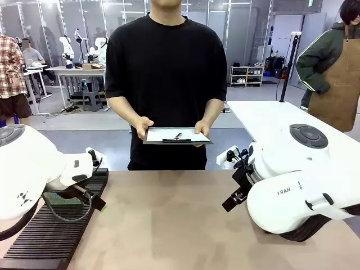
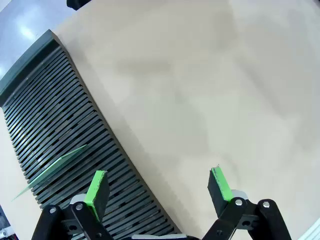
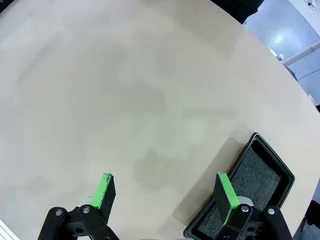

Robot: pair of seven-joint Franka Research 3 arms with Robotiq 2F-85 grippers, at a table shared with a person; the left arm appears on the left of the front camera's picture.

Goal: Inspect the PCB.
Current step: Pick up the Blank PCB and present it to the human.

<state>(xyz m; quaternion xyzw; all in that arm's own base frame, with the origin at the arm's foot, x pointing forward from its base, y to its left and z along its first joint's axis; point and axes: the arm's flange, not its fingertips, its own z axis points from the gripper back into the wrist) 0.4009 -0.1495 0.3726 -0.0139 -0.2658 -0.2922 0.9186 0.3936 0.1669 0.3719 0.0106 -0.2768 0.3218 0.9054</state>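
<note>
The PCB [image 2: 52,169] stands on edge in a slot of the ribbed black rack [image 2: 60,115]. It leans a little and shows as a thin green sliver. The left hand [image 2: 158,175] hangs above it with its fingers spread wide and nothing between them. The board lies off to one side of that hand, just outside the finger on the rack side and not in the gap. The gap itself sits over the rack's edge and the bare tabletop [image 2: 200,75].

The board's long axis runs along its slot, across the rack's width, so it points obliquely away from the outer face of that finger. Judging from this, the hand would have to shift sideways over the rack and straddle the thin edge before closing.

The right hand [image 3: 164,180] is also spread and empty, well apart from the board. It hovers over the tabletop beside a shallow black tray [image 3: 275,155] (a person across the tabletop holds a clipboard [image 1: 177,136]). The left arm is plainly the nearer one.
</note>
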